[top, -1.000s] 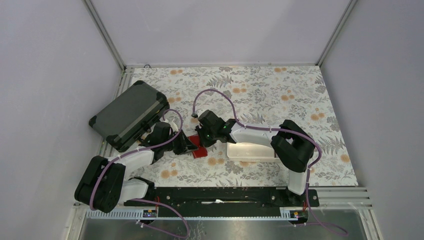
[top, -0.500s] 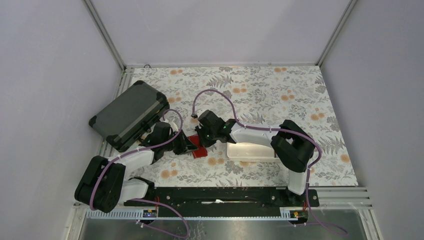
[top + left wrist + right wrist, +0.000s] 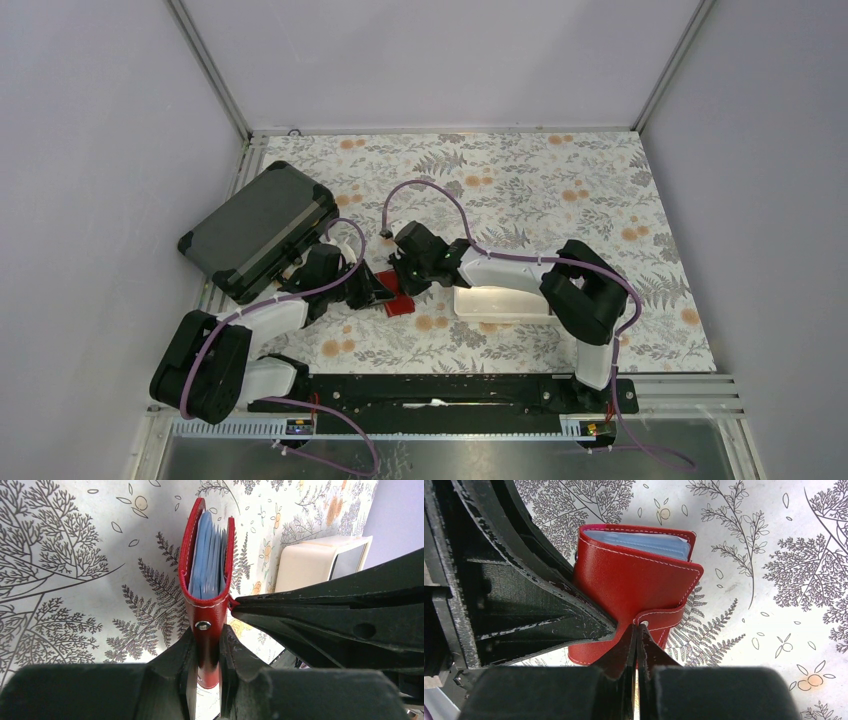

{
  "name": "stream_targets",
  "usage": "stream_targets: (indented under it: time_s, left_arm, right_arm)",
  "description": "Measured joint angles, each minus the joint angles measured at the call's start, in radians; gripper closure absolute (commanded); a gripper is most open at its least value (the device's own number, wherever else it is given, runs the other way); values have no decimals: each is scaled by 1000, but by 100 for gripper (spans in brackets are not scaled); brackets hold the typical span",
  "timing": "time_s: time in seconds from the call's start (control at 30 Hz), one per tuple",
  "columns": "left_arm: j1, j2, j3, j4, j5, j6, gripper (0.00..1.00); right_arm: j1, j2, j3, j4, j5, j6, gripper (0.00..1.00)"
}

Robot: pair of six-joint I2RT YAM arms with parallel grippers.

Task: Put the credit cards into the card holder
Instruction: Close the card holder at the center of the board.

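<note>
The red card holder (image 3: 205, 610) sits between the two arms over the floral tablecloth (image 3: 540, 190), just beside the near-left end of the white tray (image 3: 305, 565). It is seen edge-on from the left wrist, its two covers slightly parted at the far end. Between them is a stack of light blue plastic card sleeves, packed side by side. From the right wrist the same blue edges show along the top of the wallet, behind the front cover. Only the sleeves' edges are visible, so any cards in them cannot be made out.

The left gripper (image 3: 206, 631) pinches the card holder at its folded spine end, one finger on each cover, just beside the small metal snap (image 3: 202, 625). The right gripper (image 3: 638, 629) has its fingers pressed together on the tip of the closing strap (image 3: 669, 615) — a thin red tab that curls round from the wallet's side.

Most of the tray is hidden by the right arm, so what it holds cannot be told. The dark grey hard case (image 3: 258, 228) lies shut at the far-left edge of the table — well apart from the wallet, behind the left arm.
</note>
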State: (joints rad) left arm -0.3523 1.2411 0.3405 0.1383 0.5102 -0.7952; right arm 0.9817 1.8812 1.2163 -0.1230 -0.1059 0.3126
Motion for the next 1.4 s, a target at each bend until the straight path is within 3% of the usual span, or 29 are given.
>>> stream_targets:
  time_s: [1.4]
  left_arm:
    - [9,5,-24,36,2,-18,100]
  right_arm:
    - [29,82,128,-129,-23,-102,100]
